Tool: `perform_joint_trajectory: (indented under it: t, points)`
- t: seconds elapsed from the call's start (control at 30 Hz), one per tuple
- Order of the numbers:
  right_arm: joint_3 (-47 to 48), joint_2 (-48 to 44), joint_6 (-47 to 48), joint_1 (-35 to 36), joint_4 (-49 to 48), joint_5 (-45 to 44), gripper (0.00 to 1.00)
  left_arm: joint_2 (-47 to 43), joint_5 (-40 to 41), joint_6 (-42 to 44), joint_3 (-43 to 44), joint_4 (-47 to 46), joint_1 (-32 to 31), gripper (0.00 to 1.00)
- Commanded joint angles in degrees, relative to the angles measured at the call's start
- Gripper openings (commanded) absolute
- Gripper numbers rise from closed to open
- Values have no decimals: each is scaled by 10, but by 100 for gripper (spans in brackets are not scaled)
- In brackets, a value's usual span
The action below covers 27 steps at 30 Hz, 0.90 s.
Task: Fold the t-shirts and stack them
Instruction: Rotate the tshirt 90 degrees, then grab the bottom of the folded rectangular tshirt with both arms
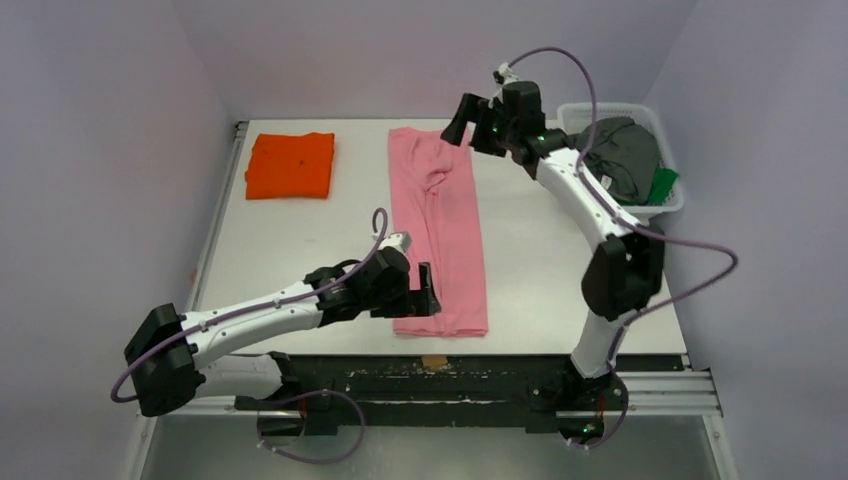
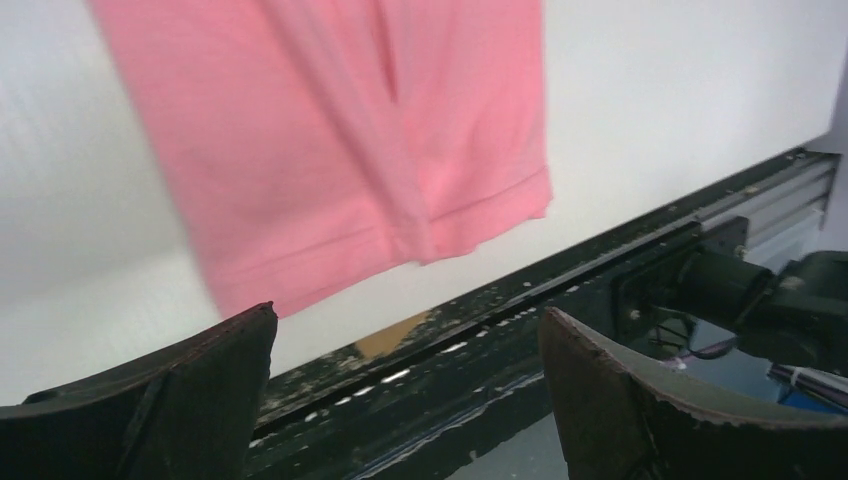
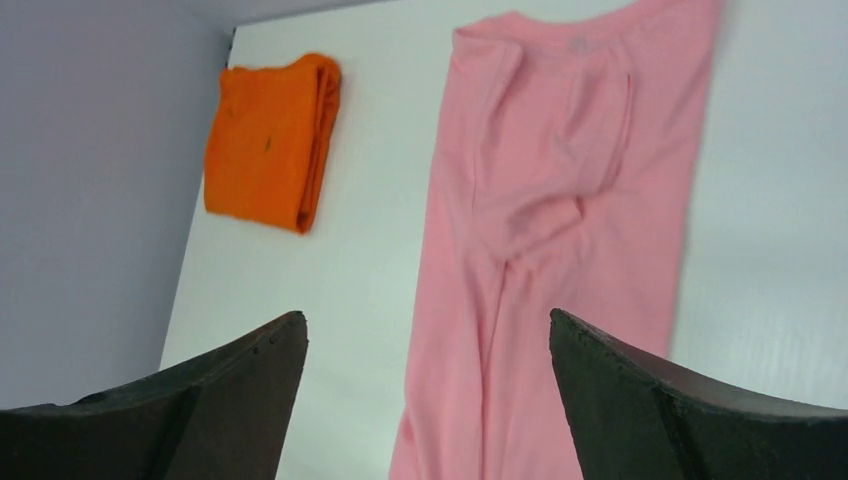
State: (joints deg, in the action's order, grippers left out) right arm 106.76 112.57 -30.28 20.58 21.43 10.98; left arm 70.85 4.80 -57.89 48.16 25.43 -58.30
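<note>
A light pink t-shirt [image 1: 438, 230], folded lengthwise into a long strip, lies down the middle of the table. A bright orange t-shirt [image 1: 290, 165] lies folded at the back left. My left gripper [image 1: 428, 290] hovers open at the strip's near left corner, its hem [image 2: 400, 230] just beyond the empty fingers. My right gripper [image 1: 462, 135] hangs open above the strip's far end by the collar. In the right wrist view the pink t-shirt [image 3: 560, 200] and the orange t-shirt [image 3: 265, 140] lie below my open right gripper [image 3: 427, 325]. My left gripper [image 2: 410, 320] holds nothing.
A white mesh basket [image 1: 660, 208] at the back right holds a dark grey t-shirt [image 1: 620, 155] and a green one [image 1: 662, 185]. The black rail [image 1: 450, 365] runs along the table's near edge. Purple walls close in left, right and behind.
</note>
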Motion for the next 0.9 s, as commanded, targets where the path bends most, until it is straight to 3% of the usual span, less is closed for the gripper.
perform_joint_trajectory:
  t: [0.0, 0.17, 0.37, 0.43, 0.6, 0.7, 0.87]
  points:
    - [-261, -173, -4, 5, 18, -25, 88, -34, -17, 28, -95, 21, 51, 99]
    - [-531, -368, -60, 26, 13, -57, 85, -50, -58, 49, -139, -26, 70, 87]
    - [-686, -515, -122, 35, 47, -56, 75, -7, -77, 45, -162, -75, 75, 70]
    - [-718, -530, -120, 38, 54, -20, 72, 16, -87, 41, -163, -94, 77, 62]
    - [-779, -544, -117, 65, 57, 45, 60, 55, -94, 31, -158, -107, 77, 27]
    - [-807, -536, -129, 93, 38, 60, 57, 71, -90, 24, -161, -102, 77, 0]
    - [-846, -514, -166, 116, -20, 72, 51, 66, -105, 11, -178, -100, 74, 0]
